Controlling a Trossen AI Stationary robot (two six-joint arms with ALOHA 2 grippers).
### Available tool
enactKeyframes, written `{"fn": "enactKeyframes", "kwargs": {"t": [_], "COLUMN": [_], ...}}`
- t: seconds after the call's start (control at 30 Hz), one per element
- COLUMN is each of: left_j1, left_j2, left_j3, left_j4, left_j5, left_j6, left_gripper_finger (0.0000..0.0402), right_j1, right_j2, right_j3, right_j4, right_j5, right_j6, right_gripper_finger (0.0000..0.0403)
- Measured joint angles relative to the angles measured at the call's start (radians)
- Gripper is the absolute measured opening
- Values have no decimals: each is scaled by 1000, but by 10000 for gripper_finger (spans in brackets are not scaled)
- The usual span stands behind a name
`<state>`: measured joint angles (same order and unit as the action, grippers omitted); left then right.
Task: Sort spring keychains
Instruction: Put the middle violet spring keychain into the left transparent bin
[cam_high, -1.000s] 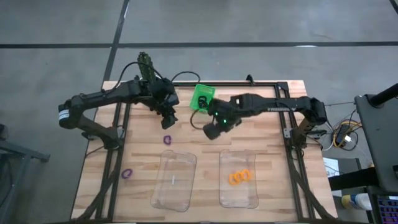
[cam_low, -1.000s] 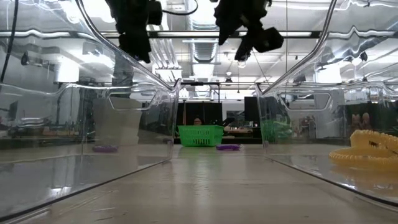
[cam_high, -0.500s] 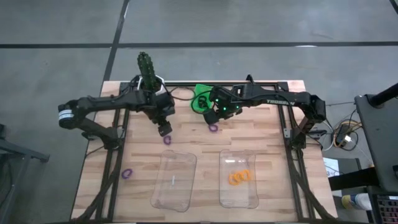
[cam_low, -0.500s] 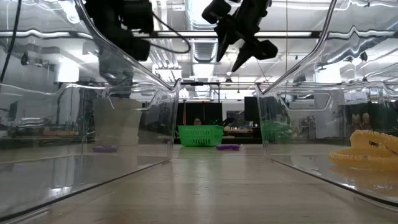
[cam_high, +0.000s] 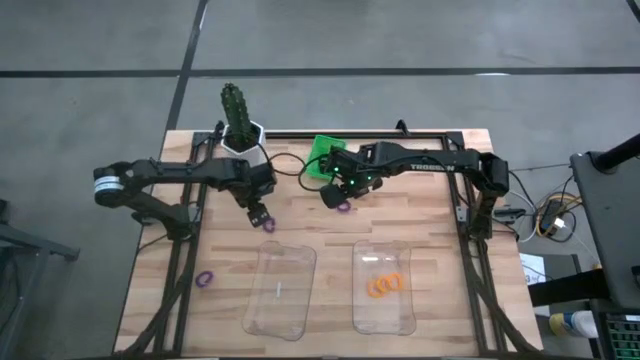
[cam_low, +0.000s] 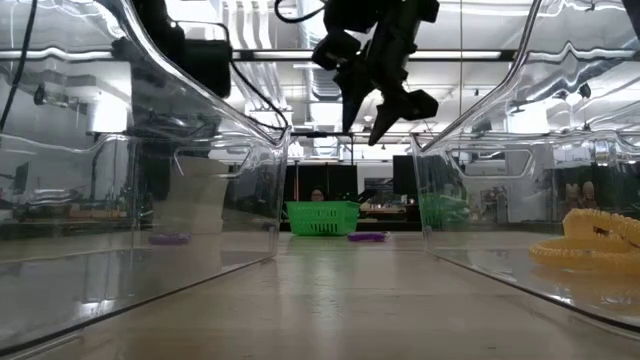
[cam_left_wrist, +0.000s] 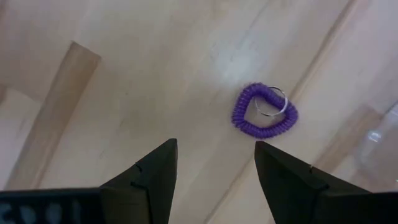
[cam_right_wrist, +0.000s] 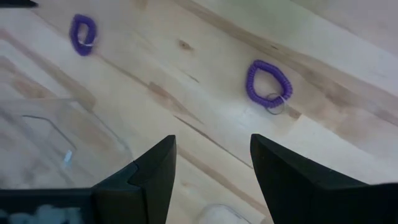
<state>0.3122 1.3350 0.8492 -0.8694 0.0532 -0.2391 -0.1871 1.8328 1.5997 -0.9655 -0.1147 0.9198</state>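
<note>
Three purple spring keychains lie flat on the wooden table. One (cam_high: 268, 226) lies just ahead of my left gripper (cam_high: 259, 214), which is open and empty above it; it also shows in the left wrist view (cam_left_wrist: 265, 112). A second (cam_high: 343, 206) lies beside my right gripper (cam_high: 329, 196), which is open and empty above the table; it also shows in the right wrist view (cam_right_wrist: 268, 84). The third (cam_high: 204, 280) lies near the left edge. Orange keychains (cam_high: 385, 284) lie in the right clear tray (cam_high: 384, 318). Black keychains sit in the green basket (cam_high: 325, 157).
The left clear tray (cam_high: 280, 290) stands near the front beside the right one. A potted cactus (cam_high: 238, 112) stands at the far edge, left of the green basket. Black cables run along the far side. Bare wood lies between the grippers and the trays.
My left gripper has gone toward the near edge and down, closer to the purple keychain in front of it. My right gripper has swung back toward the far edge, then left, and has come lower next to the second purple keychain. No keychain has moved.
</note>
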Motion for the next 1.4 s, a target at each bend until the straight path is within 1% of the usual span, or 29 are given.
{"fn": "enactKeyframes", "kwargs": {"t": [0.2, 0.37, 0.53, 0.7, 0.8, 0.9, 1.0, 1.2, 1.4], "left_j1": [0, 0, 0, 0, 0, 0, -1, -1, -1], "left_j2": [1, 1, 1, 1, 10, 27, 45, 84, 110], "left_j3": [-72, -113, -141, -143, -151, -151, -151, -152, -152], "left_j4": [95, 166, 206, 222, 267, 279, 282, 312, 331], "left_j5": [17, 102, 154, 154, 115, 102, 60, 60, 66], "left_j6": [3, 92, 134, 124, 123, 127, 131, 136, 157], "left_gripper_finger": [206, 206, 207, 206, 207, 206, 206, 206, 206], "right_j1": [3, 7, 6, 6, 6, 6, 6, 6, 6], "right_j2": [-13, -14, -14, -16, -16, -16, -16, -16, -16], "right_j3": [0, 12, 33, 50, 53, 58, 64, 67, 67], "right_j4": [37, 39, 40, 41, 40, 41, 40, 40, 66], "right_j5": [-14, -23, -26, -25, -25, -25, -25, -25, -69], "right_j6": [2, 4, 0, -3, -4, -4, 0, 2, 15], "right_gripper_finger": [192, 187, 187, 185, 182, 182, 182, 180, 180]}}
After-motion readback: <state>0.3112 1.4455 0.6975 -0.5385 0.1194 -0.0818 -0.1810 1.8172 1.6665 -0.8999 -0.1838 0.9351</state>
